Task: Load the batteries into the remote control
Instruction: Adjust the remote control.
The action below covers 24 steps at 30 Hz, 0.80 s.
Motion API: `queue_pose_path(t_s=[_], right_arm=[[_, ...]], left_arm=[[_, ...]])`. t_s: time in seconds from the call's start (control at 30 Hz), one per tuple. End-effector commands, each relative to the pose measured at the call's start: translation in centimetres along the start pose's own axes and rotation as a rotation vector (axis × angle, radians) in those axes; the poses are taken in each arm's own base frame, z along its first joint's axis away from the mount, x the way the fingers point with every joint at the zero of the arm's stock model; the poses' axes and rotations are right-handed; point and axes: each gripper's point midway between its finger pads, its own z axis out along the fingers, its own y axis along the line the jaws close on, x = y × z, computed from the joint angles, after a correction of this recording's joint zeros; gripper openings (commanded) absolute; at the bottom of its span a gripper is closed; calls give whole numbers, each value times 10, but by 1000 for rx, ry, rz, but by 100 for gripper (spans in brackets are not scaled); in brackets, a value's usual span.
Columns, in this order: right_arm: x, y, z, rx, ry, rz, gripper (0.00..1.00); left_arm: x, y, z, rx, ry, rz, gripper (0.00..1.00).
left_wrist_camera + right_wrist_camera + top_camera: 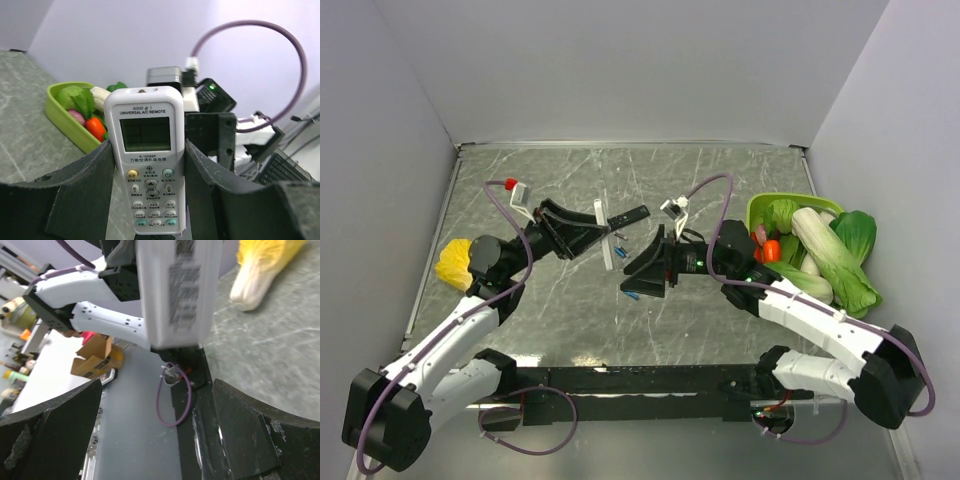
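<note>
— Where's the remote?
— Your left gripper (149, 147) is clamped on it. The remote (146, 112) stands upright between the fingers (95, 175), with its screen facing the wrist camera and the buttons lower down. From above you see it edge-on, and the black remote (632, 215) lies just beyond it on the table (720, 180).
— And my right gripper?
— Your right gripper (155, 440) is spread wide with nothing between its fingers. It faces the back of the remote, which is blurred in that camera.
— The batteries?
— The batteries (619, 250) lie on the table, a few just beside the remote and one under your right gripper. The basket (760, 205) of vegetables sits well off to the right.
</note>
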Motion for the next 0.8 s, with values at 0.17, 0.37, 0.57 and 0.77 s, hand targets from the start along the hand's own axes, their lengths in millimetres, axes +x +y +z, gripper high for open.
queue_pose_path(t_s=[0.17,0.37,0.57,0.77], right_arm=[[-38,46,21,-173,-81,-114,100],[-39,46,32,-193,-64,-116,95],[-37,50,37,-210,-52,-134,79],[-29,45,34,-164,-28,-160,23]], left_arm=[[-14,-61,0,200,-22,91,17],[-10,-66,-2,216,-10,82,17],[-9,-71,-6,232,-26,79,17],[-8,-68,-8,191,-20,92,29]])
